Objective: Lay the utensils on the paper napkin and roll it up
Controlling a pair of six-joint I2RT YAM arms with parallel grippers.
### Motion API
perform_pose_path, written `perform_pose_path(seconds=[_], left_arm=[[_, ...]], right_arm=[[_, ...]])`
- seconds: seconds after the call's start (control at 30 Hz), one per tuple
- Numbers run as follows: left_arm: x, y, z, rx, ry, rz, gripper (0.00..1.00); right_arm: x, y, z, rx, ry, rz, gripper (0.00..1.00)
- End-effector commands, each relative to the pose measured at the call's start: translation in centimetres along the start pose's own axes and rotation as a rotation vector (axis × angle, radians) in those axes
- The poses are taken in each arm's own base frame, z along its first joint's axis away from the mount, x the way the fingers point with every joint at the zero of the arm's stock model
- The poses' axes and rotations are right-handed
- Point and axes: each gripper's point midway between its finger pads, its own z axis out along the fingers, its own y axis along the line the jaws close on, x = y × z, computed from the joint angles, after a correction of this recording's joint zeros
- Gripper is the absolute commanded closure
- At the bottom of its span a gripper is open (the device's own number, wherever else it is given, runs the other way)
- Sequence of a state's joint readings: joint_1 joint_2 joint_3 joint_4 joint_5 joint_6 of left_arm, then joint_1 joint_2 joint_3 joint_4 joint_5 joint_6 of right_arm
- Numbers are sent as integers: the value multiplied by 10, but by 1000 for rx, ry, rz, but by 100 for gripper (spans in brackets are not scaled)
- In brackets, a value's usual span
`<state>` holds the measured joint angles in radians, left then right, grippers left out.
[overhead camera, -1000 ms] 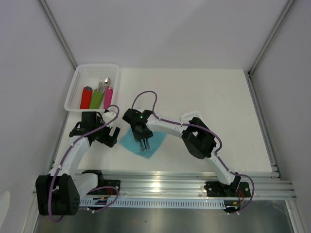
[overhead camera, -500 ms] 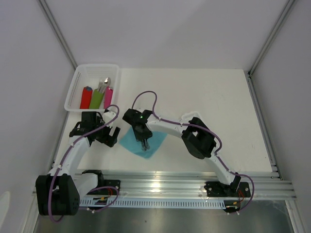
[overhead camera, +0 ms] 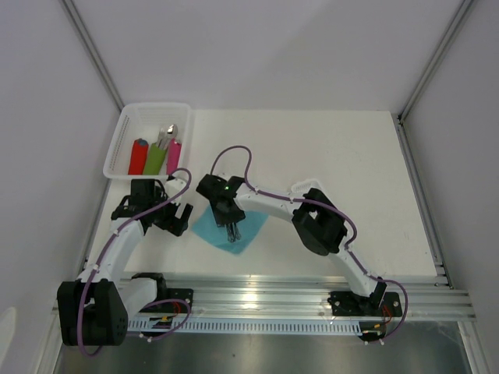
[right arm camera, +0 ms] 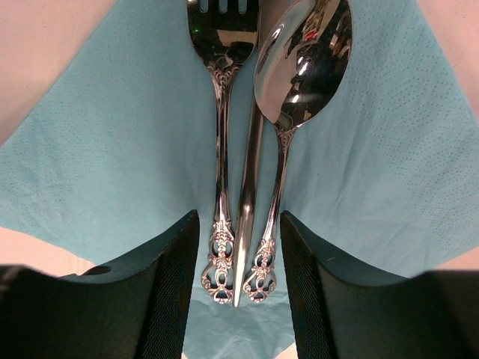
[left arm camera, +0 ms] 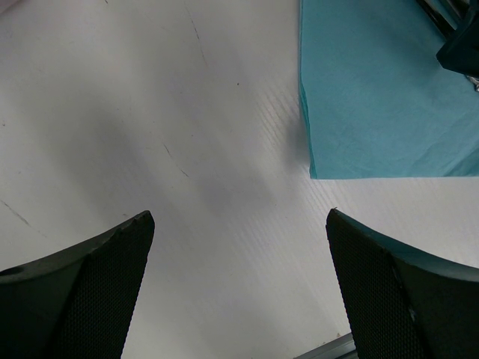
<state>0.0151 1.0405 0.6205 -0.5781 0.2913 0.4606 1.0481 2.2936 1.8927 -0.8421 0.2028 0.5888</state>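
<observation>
Setting: lab-type robot test cell. White worktop (overhead camera: 343,164) boxed in by plain white panels (overhead camera: 265,54) on aluminium framing (overhead camera: 437,58). Two robot arms (overhead camera: 265,204) bolted to an extruded metal rail (overhead camera: 312,300) behind the jaws. White plastic basket (overhead camera: 156,106) beyond the left jaws.

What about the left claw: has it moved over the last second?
No. The left gripper sits in the same spot below the white basket, just left of the paper napkin corner, jaws open as before.
</observation>
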Motion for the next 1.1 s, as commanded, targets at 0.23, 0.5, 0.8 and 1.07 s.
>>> perform_pose_path(seconds=[0.23, 0.5, 0.8, 1.07], left_arm=[[-14, 2, -15, -20, -41, 31, 3], [-46, -14, -34, 74, -143, 69, 42], [-49, -34, -7, 124, -61, 156, 46], [-50, -37, 17, 116, -30, 201, 48]], right_arm=[[-32, -6, -96, -117, -206, -10, 53], [60, -26, -107, -407, -139, -5, 100], [95, 7, -85, -697, -142, -68, 100], [99, 16, -64, -723, -124, -53, 100]])
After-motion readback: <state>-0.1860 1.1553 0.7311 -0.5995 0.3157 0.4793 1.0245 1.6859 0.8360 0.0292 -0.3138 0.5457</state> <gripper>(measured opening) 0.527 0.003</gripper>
